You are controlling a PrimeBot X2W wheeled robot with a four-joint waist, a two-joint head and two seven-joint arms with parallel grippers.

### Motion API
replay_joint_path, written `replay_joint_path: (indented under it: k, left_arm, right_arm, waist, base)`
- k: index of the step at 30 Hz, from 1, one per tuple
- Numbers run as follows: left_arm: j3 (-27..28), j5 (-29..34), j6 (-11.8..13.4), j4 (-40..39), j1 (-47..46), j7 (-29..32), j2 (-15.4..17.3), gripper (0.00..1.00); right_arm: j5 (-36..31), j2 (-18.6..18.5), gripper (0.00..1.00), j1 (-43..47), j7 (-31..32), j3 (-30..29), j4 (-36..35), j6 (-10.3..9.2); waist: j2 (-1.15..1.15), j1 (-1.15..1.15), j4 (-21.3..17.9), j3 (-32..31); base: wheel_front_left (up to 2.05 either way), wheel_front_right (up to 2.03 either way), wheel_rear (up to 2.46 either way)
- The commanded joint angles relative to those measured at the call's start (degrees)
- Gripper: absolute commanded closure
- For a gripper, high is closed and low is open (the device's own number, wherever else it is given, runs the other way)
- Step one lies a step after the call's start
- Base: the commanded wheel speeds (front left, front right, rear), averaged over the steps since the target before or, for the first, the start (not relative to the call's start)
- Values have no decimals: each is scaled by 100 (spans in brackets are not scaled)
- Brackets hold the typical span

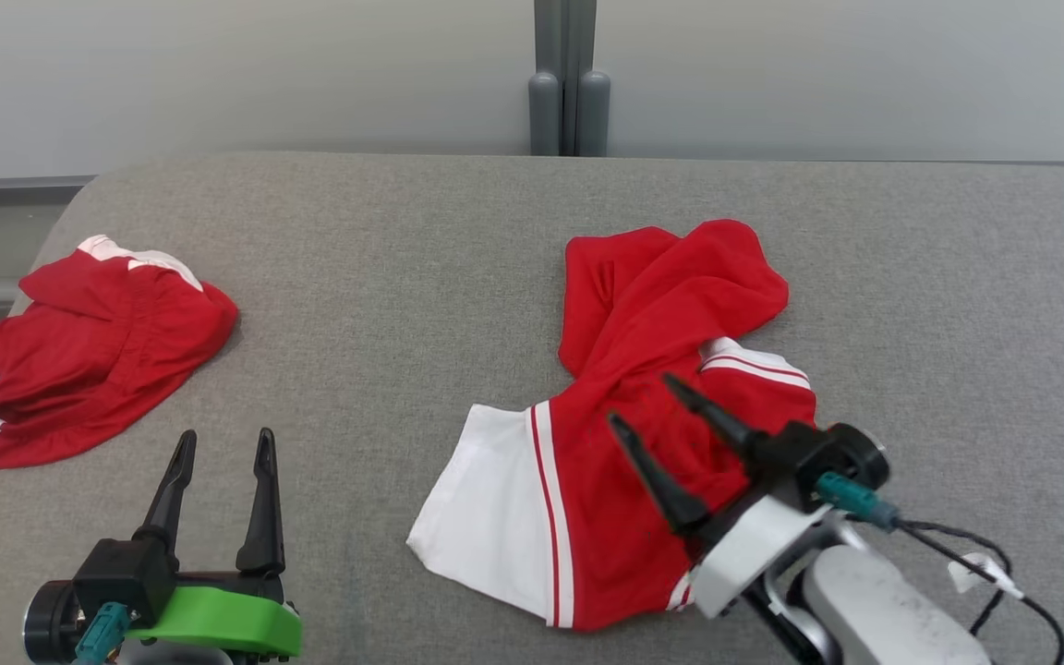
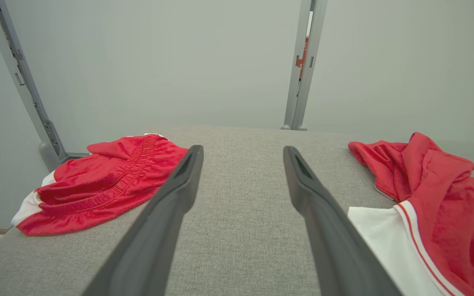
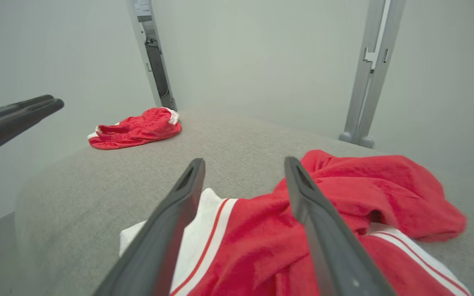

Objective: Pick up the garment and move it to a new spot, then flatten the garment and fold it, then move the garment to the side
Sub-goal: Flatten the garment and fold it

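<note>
Item: red-and-white garment (image 1: 661, 296), crumpled, lying right of centre on the grey fabric-covered counter (image 1: 384, 305). Its red upper part is bunched in thick folds towards the far edge. A flat white panel edged with a thin red stripe spreads towards the near side. The garment type is not clear from the folds. Its lower right edge is hidden behind the right wrist housing, and the left wrist view cuts it off at the frame's right side. Right pincer (image 1: 640, 398): fingers spread wide and holding nothing, slanting in over the red middle of the garment. Whether the tips touch the cloth cannot be told. Left pincer (image 1: 226, 434): fingers also wide and holding nothing, over bare counter at the near left, well apart from both cloths. Its base is cut off by the frame bottom. Second item: red shorts (image 1: 98, 342) with white trim and a gathered elastic waistband, heaped at the counter's left edge. Backdrop: grey upright posts (image 1: 569, 83) against a pale wall. A black cable (image 1: 957, 545) loops beside the right arm.
</note>
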Motion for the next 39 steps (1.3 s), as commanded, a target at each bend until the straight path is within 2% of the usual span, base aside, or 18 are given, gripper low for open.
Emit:
replay_joint_path:
  k: [1,5,11,20,25,26,28,34,39]
  left_arm:
    - [17,36,-14,-31,76,-5,-11,0]
    - [10,45,-14,-45,67,-5,-32,0]
    - [-2,20,-14,-32,17,-5,-45,0]
    - [-47,32,-14,-47,-111,-5,-30,0]
    - [-46,58,-15,-73,-102,-5,-27,0]
    - [-42,59,-15,-72,-104,-5,-27,0]
    - [-28,49,-15,-65,-116,-5,-18,0]
    - [17,60,-15,-46,-124,-5,-30,0]
    - [26,56,-15,-21,-103,-5,-47,0]
  right_arm:
    - [-98,-72,0,129,-17,-207,4,-10]
    - [-274,-242,0,238,-17,-1007,180,-10]
    - [-441,-275,0,376,-17,-1754,796,-10]
    - [-658,-134,0,139,-17,-2188,2043,-10]
    - [-638,4,0,-6,-17,-2173,2650,-10]
    - [-590,37,24,-48,-17,-2144,2746,-10]
    - [-494,93,100,-122,-16,-2072,2908,-10]
    - [-338,-67,100,-272,-10,-2119,3008,-11]
    - [-405,-539,100,-260,-11,-2365,2958,-11]
  waist:
    - [0,0,-28,0]
    - [0,0,-45,25]
    - [0,0,-34,72]
    - [0,0,34,200]
    - [0,0,86,270]
    - [0,0,90,281]
    - [0,0,93,301]
    - [0,0,40,284]
    - [0,0,-28,217]
  base:
    - [0,0,0]
    - [0,0,0]
    - [0,0,0]
    - [0,0,0]
    - [0,0,0]
    - [0,0,0]
    - [0,0,0]
    - [0,0,0]
    - [0,0,0]
